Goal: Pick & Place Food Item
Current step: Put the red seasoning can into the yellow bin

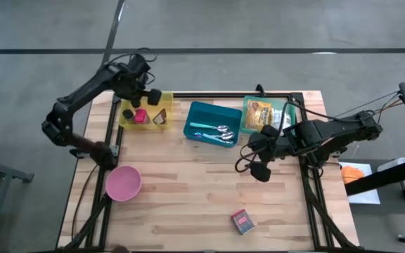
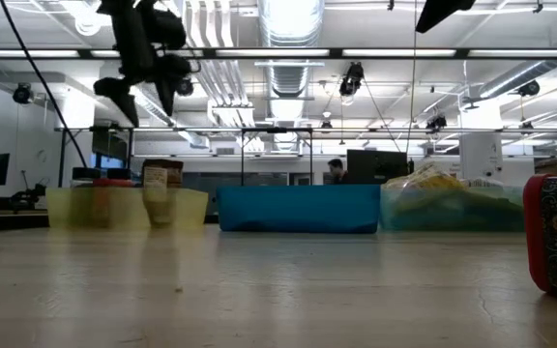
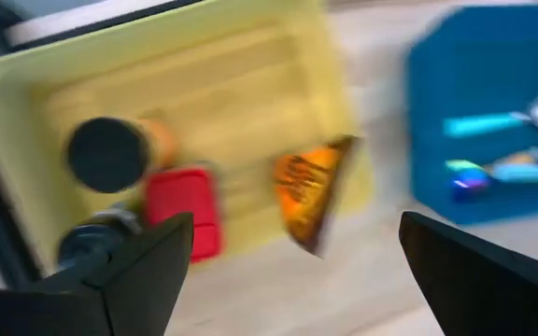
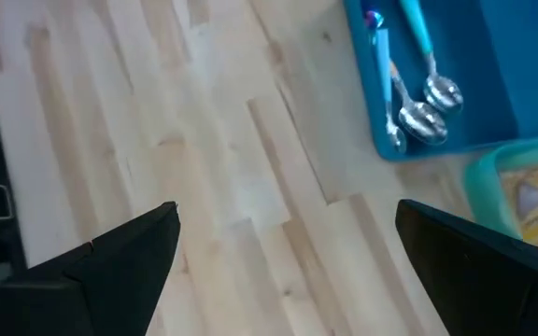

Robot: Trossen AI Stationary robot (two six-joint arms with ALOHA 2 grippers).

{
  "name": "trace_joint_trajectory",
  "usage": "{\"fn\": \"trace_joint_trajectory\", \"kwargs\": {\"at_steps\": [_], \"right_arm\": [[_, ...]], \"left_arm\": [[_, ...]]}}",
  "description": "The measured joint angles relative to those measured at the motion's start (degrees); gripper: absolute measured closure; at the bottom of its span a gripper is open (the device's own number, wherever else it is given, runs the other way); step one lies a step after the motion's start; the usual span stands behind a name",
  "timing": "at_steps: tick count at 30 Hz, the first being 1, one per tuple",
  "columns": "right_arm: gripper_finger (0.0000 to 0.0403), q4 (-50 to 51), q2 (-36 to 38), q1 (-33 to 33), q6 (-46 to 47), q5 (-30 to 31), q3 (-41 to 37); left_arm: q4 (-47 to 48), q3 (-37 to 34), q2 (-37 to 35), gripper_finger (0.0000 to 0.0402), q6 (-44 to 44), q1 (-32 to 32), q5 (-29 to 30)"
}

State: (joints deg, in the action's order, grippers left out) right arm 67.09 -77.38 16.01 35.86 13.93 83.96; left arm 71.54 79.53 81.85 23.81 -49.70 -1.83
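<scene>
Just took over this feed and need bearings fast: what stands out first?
Three bins line the table's far edge: a yellow bin with small food items, a blue bin holding spoons, and a green bin with snack bags. The left tool hangs open over the yellow bin; the right tool is open above bare wood mid-table. Nearer, a pink bowl sits left and a small red box right.

Blue tray [image 1: 211,124] mid-table, far side, holding spoons [image 1: 223,131]. Pink bowl [image 1: 123,183] near left edge. Small red box [image 1: 242,222], possibly a card pack, toward near edge.
</scene>
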Motion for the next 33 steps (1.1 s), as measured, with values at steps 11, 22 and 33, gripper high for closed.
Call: {"fn": "trace_joint_trajectory", "kwargs": {"at_steps": [11,22,33], "right_arm": [[0.0012,5.3,-1.4,1.6,19.2,1.1,-0.4],[0.0012,5.2,-10.2,10.6,28.3,-2.0,-0.9],[0.0012,-3.8,-17.9,19.4,51.0,-6.8,-0.9]], "left_arm": [[-11.6,0.0,-4.7,0.0015,3.1,22.4,-4.3],[-25.5,0.0,-5.1,0.0015,6.7,34.9,-8.5],[-25.0,0.0,-5.1,0.0015,6.7,38.5,-8.9]]}}
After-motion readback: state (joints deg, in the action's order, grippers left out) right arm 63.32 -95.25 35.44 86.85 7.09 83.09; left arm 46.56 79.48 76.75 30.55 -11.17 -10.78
